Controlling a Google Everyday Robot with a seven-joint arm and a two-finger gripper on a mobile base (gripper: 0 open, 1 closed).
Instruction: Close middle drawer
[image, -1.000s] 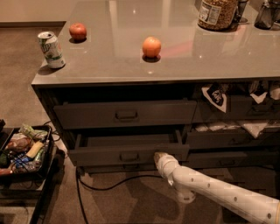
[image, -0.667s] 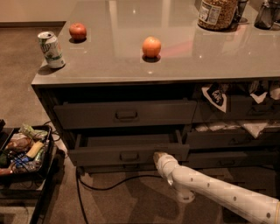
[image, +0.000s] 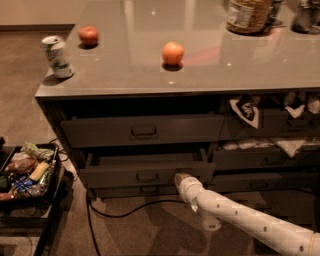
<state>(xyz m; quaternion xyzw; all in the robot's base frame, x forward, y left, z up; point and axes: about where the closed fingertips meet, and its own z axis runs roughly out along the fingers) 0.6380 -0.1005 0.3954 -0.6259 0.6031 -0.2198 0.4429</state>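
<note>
My white arm (image: 250, 222) comes in from the lower right, low over the brown carpet, and ends at my gripper (image: 181, 179), which sits at the front of the middle drawer (image: 112, 176), just right of its small metal loop handle (image: 147, 176). Whether the gripper touches the panel I cannot tell from here, but it is clenched. The middle drawer stands partly pulled out of the dark grey cabinet, its low front panel forward of the other fronts and its lighter box sides showing behind it. Below it I see the edge of the lowest drawer (image: 125, 191), and a black cable (image: 125, 212) runs along the floor in front. To the left, on the floor, stands a black crate (image: 56, 165) filled with mixed packages. Above the middle drawer is the taller top drawer (image: 100, 132), also slightly out. To the right are further drawers with a white and black cloth (image: 245, 109) and a pale cloth (image: 290, 145) hanging from them. On the glossy grey countertop (image: 125, 75) stand a green and white can (image: 58, 56) near the left edge, a red apple (image: 88, 35) behind it, an orange (image: 172, 53) near the middle, and a jar (image: 248, 15) at the far right.
</note>
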